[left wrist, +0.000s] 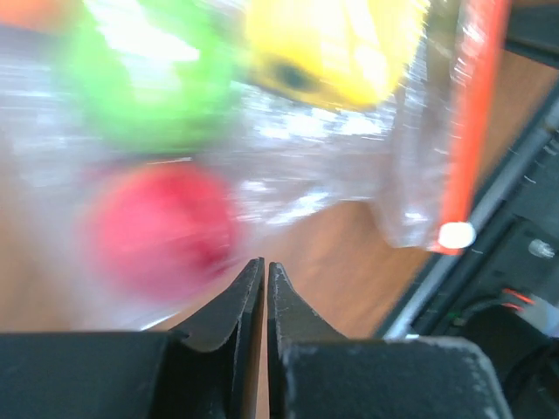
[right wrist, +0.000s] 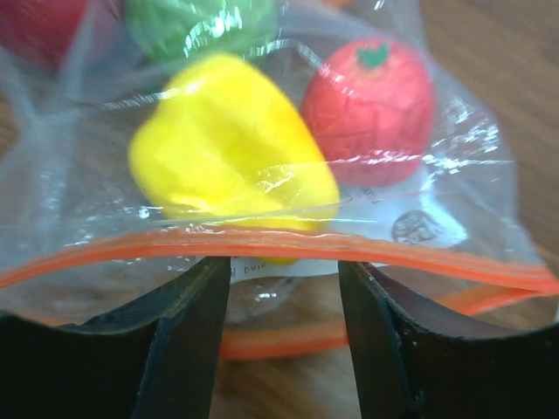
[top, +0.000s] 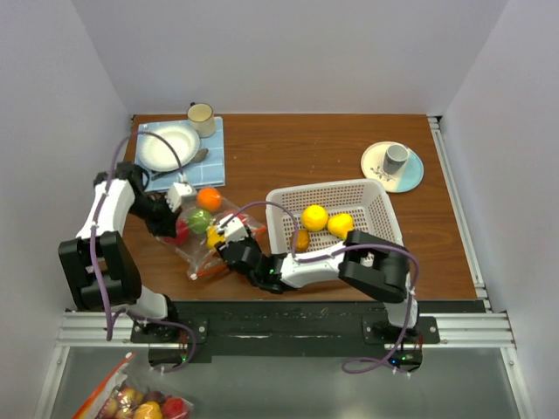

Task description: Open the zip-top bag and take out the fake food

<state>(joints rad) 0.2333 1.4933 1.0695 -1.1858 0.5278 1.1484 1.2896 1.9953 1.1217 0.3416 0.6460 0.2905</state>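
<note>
Black fingers of the right pincer (right wrist: pixel 284 264) fill the lower edge of the right wrist view. They stand partly apart with nothing between them, right at the mouth of the zip-top bag (right wrist: pixel 454 175). One orange-red zip strip (right wrist: pixel 131 249) crosses just above their tips and a second strip runs lower between them, so the mouth looks parted.

The left pincer (left wrist: pixel 265 262) has its jaws pressed almost together at the bag's far end. Blurred film lies right at the tips, but I cannot tell whether a fold is pinched.

Seen from above, the bag lies on the table (top: pixel 306 148) left of centre in the frame, just beside the white basket (top: pixel 376 188), which already holds some yellow and orange pieces.

Inside the bag, a yellow pepper (right wrist: pixel 227 148) sits nearest the mouth, with a red fruit (right wrist: pixel 371 105) to its right and a green piece (right wrist: pixel 196 26) above.

The film looks thin, limp and slick, so it is likely to crumple or slide under a grip. The strip is the stiffer part and seems the better place to hold. The food looks light, hard and glossy, apt to squirt out of closing jaws, so the pepper probably wants a hold across its narrower width.
</note>
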